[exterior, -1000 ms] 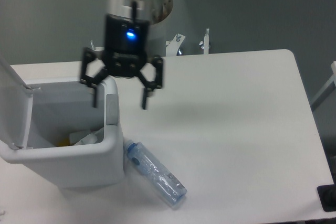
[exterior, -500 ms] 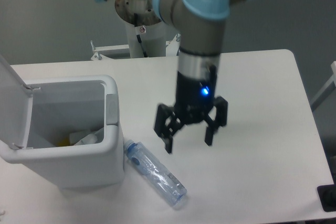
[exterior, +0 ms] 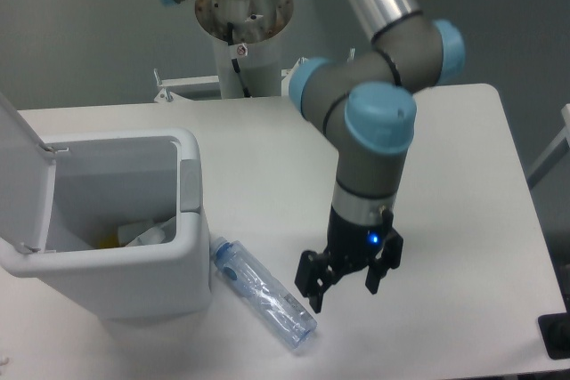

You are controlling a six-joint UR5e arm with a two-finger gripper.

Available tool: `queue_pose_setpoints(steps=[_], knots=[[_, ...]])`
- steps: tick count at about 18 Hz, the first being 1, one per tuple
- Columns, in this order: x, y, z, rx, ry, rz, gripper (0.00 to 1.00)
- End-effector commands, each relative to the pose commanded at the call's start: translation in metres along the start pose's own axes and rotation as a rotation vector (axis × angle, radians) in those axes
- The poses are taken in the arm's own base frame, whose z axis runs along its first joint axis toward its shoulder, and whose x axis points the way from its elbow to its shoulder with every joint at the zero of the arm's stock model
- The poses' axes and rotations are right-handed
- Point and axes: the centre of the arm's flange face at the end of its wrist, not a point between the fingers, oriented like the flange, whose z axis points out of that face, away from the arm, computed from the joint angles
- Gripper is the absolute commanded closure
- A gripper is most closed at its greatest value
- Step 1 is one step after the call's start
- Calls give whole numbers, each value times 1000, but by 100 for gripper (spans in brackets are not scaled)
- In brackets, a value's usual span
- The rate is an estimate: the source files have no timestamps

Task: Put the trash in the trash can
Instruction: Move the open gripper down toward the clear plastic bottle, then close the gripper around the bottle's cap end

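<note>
A clear blue-tinted crinkled bottle (exterior: 264,295) lies on the white table, its blue cap touching the front right corner of the trash can (exterior: 189,260). The can is white and boxy, its lid (exterior: 20,175) hinged open to the left. Inside it lies a crumpled white wrapper (exterior: 142,234). My gripper (exterior: 346,290) hangs open and empty well above the table, right of the bottle's lower end, its near finger apart from the bottle.
The table's right edge (exterior: 525,220) and front edge are near the gripper. A black object (exterior: 557,335) sits at the bottom right corner. The arm's base column (exterior: 242,33) stands behind the table.
The gripper has swung from above the trash can's right rim, rightward and down across the table, to just right of the bottle's lower end. It stays open. The bottle has not moved.
</note>
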Motion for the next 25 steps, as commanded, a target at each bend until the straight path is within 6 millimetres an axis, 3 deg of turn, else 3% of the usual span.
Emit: queue_pose_setpoints(steps=[4,7,11,17,25], knots=[[1,9,28,-44,-18,-8,0],[19,16,53,-73,-75,17,0],[24,15,65,-81,-73,7,0],[52,22,80,-99,-62,49,0],[53,33,102,-132,-98,54,0]])
